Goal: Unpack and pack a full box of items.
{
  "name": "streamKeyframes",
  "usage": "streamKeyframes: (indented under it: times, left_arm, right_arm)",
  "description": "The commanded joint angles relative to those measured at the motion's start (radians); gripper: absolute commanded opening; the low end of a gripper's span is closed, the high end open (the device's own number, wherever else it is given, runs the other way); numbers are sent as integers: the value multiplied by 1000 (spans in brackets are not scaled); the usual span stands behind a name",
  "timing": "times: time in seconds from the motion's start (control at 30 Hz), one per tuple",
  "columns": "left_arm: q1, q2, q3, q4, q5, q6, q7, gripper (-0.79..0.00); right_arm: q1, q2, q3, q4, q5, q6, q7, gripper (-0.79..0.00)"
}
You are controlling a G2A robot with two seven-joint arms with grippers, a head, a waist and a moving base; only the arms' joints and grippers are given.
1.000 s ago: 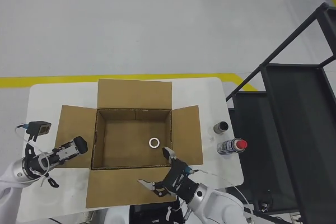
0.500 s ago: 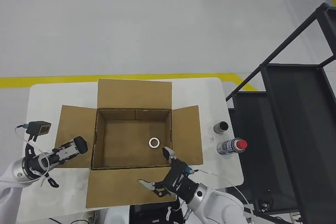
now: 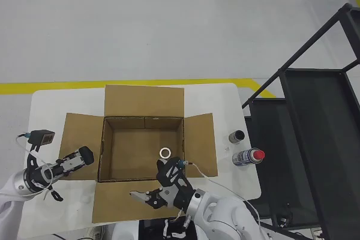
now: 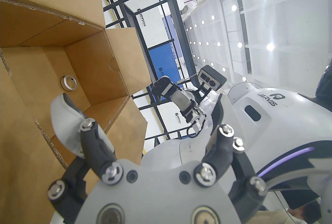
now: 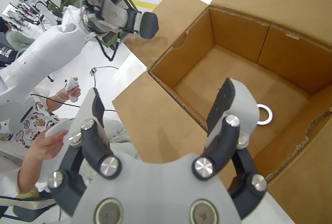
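The top camera looks straight down from high above on the white surface point(image 3: 54, 102) and the open brown cardboard box point(image 3: 144, 99). The left wrist camera sits close behind the left hand point(image 4: 141, 108) at the box's 8 o'clock, facing across and upward. The right wrist camera, behind the right hand point(image 5: 162, 90) at 6 o'clock, looks down inside. All three share the box floor.

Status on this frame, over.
Left hand open over left flap of box; right hand open above near flap. One metal ring on box floor, two cans beside box. Nothing covers the ring.
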Motion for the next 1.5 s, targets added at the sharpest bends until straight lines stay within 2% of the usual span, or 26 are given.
streamKeyframes:
  times: [0.0,0.27,0.57,0.63,1.2,1.27,1.47]
  left_arm:
    - [0,0,0,0,0,0,0,0]
    - [0,0,0,0,0,0,0,0]
    - [0,0,0,0,0,0,0,0]
    - [0,0,0,0,0,0,0,0]
    - [0,0,0,0,0,0,0,0]
    - [0,0,0,0,0,0,0,0]
    - [0,0,0,0,0,0,0,0]
  right_arm:
    - [57,-5,-9,17,27,72,21,0]
    - [242,-25,-1,184,109,349,174,0]
    - [418,-42,-49,380,94,514,305,0]
    - [442,-46,-59,403,111,534,321,0]
    - [441,-46,-59,407,108,537,317,0]
    - [450,-47,-69,432,66,585,308,0]
    - [573,-71,-100,538,76,780,429,0]
